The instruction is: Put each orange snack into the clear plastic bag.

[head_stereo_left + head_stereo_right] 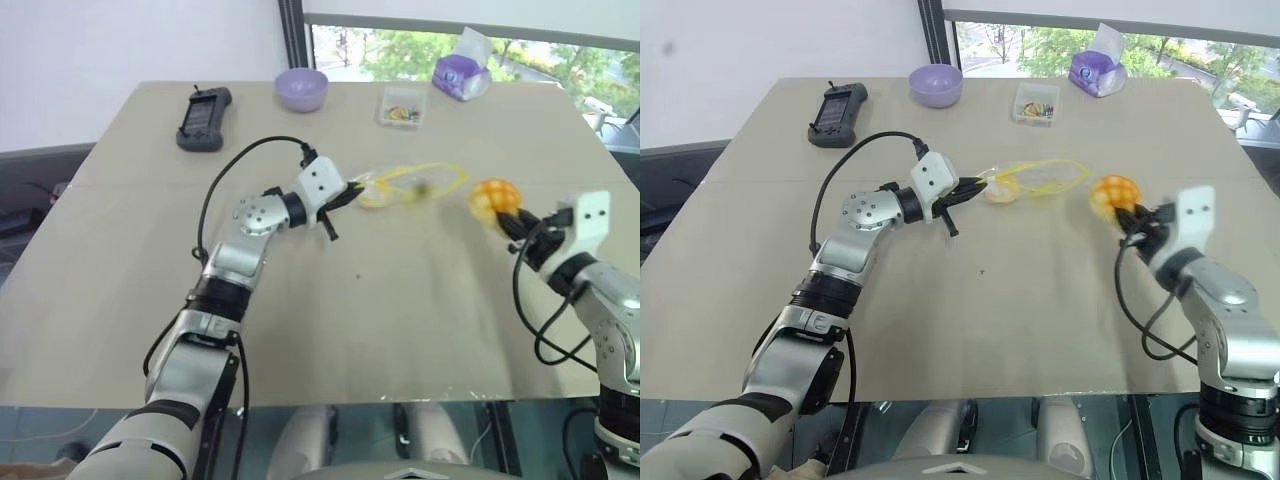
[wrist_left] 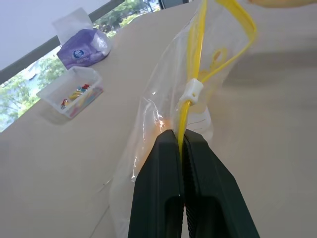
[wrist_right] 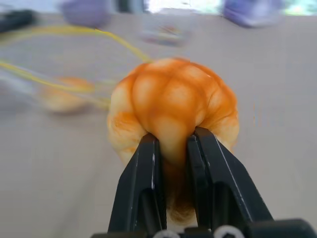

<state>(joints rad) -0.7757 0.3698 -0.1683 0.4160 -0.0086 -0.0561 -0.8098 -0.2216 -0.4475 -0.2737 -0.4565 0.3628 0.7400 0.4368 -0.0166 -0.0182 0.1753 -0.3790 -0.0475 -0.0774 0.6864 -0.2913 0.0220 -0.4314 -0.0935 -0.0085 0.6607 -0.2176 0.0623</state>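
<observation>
Looks like an office or lab room: plain beige table beside a large window with trees outside, white wall, black handheld controller, purple bowl, tissue pack.

— Table first: a flat, matt beige top, smooth with barely a sheen.

— And the clear plastic bag — thin, crinkly film, glossy where light catches, with a smooth yellow seal strip and a small white plastic slider.

— The grid-topped bun looks soft and spongy, dented under the right gripper's hard, black, slightly shiny plastic fingers.

— The purple bowl is matt and smooth; the candy box is clear rigid plastic; the tissue pack is glossy purple wrap.
</observation>
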